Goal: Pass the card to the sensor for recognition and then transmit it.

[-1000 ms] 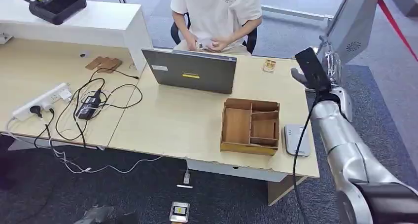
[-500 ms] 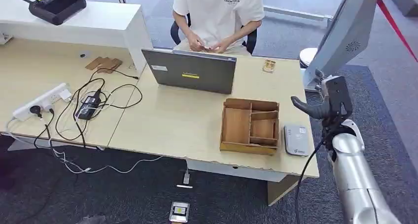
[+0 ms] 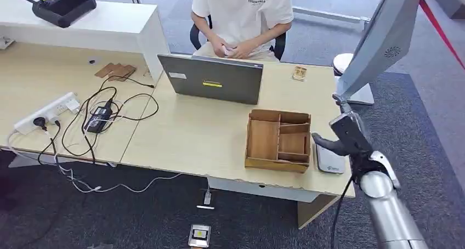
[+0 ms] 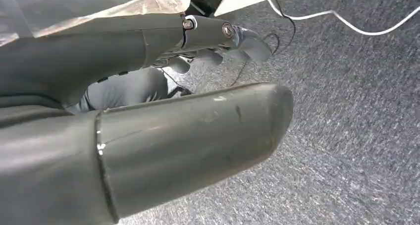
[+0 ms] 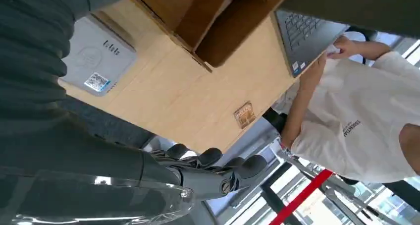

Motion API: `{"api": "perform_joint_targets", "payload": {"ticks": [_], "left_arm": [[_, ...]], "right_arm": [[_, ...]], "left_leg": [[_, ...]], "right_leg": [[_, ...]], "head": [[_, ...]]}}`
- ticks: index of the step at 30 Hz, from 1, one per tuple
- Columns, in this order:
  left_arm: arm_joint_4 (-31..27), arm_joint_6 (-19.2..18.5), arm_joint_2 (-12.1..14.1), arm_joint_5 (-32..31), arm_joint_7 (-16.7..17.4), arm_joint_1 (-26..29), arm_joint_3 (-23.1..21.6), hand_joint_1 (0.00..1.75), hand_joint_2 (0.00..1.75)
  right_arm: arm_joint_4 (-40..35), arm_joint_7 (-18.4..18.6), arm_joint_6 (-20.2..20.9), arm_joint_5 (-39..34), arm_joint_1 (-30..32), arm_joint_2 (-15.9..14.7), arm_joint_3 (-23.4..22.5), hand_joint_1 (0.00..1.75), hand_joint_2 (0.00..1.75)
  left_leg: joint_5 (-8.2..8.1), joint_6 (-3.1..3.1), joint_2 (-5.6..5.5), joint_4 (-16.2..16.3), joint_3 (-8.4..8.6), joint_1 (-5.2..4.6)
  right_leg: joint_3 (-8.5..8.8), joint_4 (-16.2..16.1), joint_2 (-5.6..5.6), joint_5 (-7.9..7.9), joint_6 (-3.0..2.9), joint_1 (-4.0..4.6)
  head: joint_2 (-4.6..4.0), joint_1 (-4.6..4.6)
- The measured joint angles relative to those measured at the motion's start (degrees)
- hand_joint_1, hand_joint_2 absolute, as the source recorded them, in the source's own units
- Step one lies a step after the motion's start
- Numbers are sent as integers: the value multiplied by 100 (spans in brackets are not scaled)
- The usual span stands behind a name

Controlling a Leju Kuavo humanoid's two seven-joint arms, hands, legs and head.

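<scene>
The grey card sensor (image 3: pixel 328 160) lies flat at the desk's front right corner, beside a wooden organiser; the right wrist view shows it too, as the sensor (image 5: pixel 97 56). My right hand (image 3: pixel 344 135) hovers just above and right of it, thumb pointing toward the organiser, fingers (image 5: pixel 218 166) apart and holding nothing. A seated person behind the laptop holds a small white item (image 3: pixel 226 51) in both hands; whether it is the card I cannot tell. My left hand (image 4: pixel 218 41) hangs over the carpet, holding nothing.
The wooden organiser (image 3: pixel 274 164) stands left of the sensor. An opened laptop (image 3: pixel 214 79) faces the person. A small brown item (image 3: pixel 299 72) lies at the far right of the desk. Cables and a power strip (image 3: pixel 46 113) cover the left desk. A grey stand (image 3: pixel 378 40) rises at right.
My right hand has come down and toward me, from level with the desk's far right edge to just above the sensor at the front corner. The person's hands shifted slightly.
</scene>
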Motion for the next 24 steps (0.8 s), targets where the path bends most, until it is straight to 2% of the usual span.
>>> {"api": "perform_joint_targets", "payload": {"ticks": [9,24], "left_arm": [[0,-4,0,-40,26,-4,35,0,0],[2,13,4,-20,52,9,57,0,0]], "right_arm": [[-219,11,-4,619,468,-87,363,0,175],[-439,135,0,857,811,-232,732,0,175]], "left_leg": [[0,0,0,-1,-1,0],[0,0,0,-1,0,0]], "right_leg": [[-1,0,0,0,0,0],[0,0,0,0,0,0]], "head": [[0,0],[0,0]]}}
